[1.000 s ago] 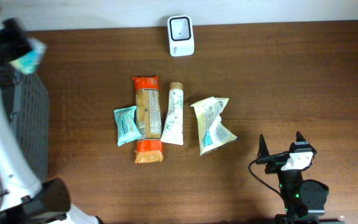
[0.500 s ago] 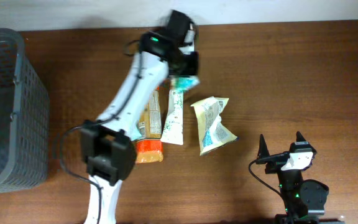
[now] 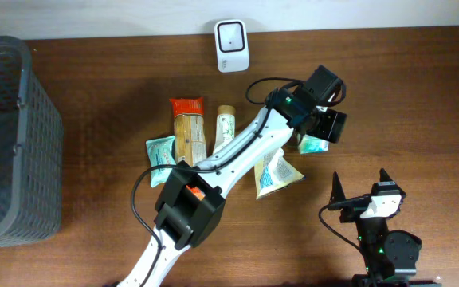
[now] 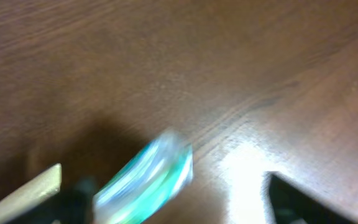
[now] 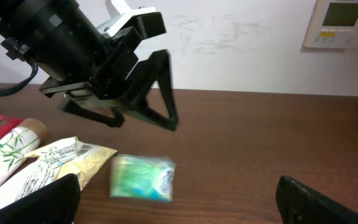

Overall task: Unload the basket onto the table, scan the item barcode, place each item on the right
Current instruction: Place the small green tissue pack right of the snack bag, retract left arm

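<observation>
The left gripper (image 3: 323, 132) hangs over the right side of the tabletop (image 3: 421, 88) with its fingers spread, pinching nothing. The small teal packet (image 3: 312, 146) sits just below it, free of both fingers, just beside the crumpled cream bag (image 3: 271, 169) and well apart from the white scanner (image 3: 232, 45) at the far edge. Both wrist views smear the packet, so I cannot tell whether it lies flat. This looks like the release step. To do it well, the arm should rise straight up until the fingers clear the packet, so that neither one drags it or tips it into the bag. Only then should it swing back toward the grey basket at the left. The right gripper (image 3: 359, 177), spread and empty, sits near the front edge, clear of that path
</observation>
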